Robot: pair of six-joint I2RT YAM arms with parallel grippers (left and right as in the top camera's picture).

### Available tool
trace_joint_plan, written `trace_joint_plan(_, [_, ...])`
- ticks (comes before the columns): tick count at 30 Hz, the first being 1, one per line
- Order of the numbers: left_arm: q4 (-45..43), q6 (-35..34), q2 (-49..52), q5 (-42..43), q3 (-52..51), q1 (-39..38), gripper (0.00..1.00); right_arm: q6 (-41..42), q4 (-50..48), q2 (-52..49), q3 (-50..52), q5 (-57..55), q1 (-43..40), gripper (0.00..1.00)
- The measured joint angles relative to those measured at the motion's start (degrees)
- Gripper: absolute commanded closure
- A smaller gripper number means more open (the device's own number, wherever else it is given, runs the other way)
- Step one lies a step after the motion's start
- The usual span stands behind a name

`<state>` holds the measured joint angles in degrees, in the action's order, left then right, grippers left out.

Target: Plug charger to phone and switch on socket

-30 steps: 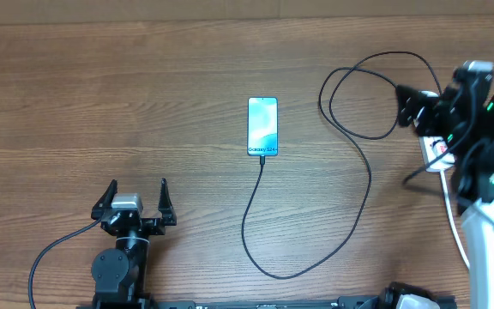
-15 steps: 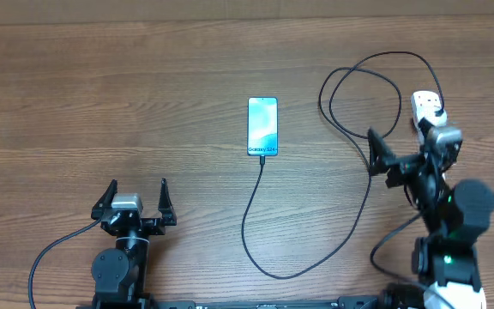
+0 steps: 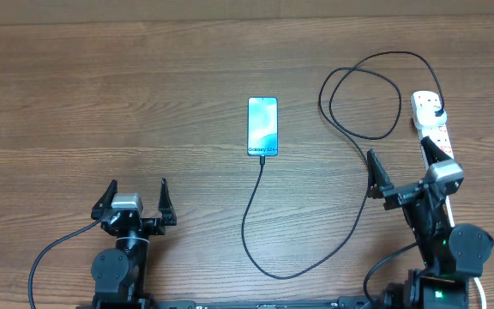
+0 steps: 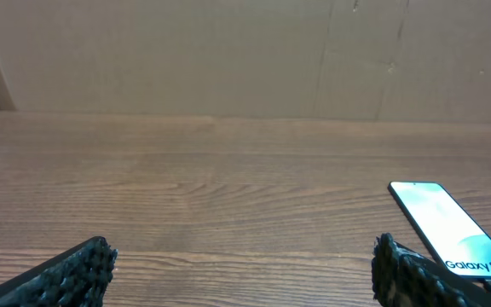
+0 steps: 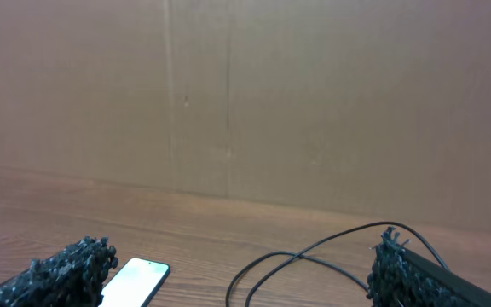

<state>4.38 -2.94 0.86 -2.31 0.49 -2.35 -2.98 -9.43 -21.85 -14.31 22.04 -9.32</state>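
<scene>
Fingers (image 5: 66, 269) spread wide at lower corners; phone (image 5: 135, 281) beside one, charger (image 5: 281, 255) loops near other; cardboard wall (image 5: 314, 102) behind.

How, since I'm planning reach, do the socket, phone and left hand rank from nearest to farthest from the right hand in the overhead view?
1. Socket, just beyond the right hand, far right.
2. Phone, centre, off to its left.
3. Left hand, across on the left side.

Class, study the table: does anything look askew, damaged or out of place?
Nothing stands out: the phone lies flat, and the charger runs in loose loops from its lower edge to the socket.
</scene>
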Motion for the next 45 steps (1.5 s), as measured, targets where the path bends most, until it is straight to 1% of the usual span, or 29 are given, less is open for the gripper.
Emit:
trace_joint_plan(7, [0.00, 0.00, 0.00, 0.00, 0.00, 0.00, 0.00, 0.00, -1.03, 5.81, 5.55, -0.07, 0.02, 0.00])
trace_joint_plan(13, [0.00, 0.00, 0.00, 0.00, 0.00, 0.00, 0.00, 2.93, -1.09, 8.22, 8.61, -4.70, 1.70, 0.00])
trace_joint_plan(18, [0.02, 0.00, 0.00, 0.00, 0.02, 0.00, 0.00, 4.00, -0.87, 13.57, 11.85, -7.85, 2.95, 0.00])
trace_joint_plan(25, [0.02, 0.00, 0.00, 0.00, 0.02, 0.00, 0.00, 4.09, 10.23, 20.57, 13.25, -10.19, 3.10, 0.00])
trace_joint_plan(28, [0.00, 0.00, 0.00, 0.00, 0.02, 0.00, 0.00, 4.07, 13.42, 21.09, 13.25, -10.71, 3.10, 0.00])
trace_joint_plan(45, [0.00, 0.00, 0.00, -0.02, 0.02, 0.00, 0.00, 4.31, 13.62, 21.11, 13.25, -12.46, 4.90, 0.00])
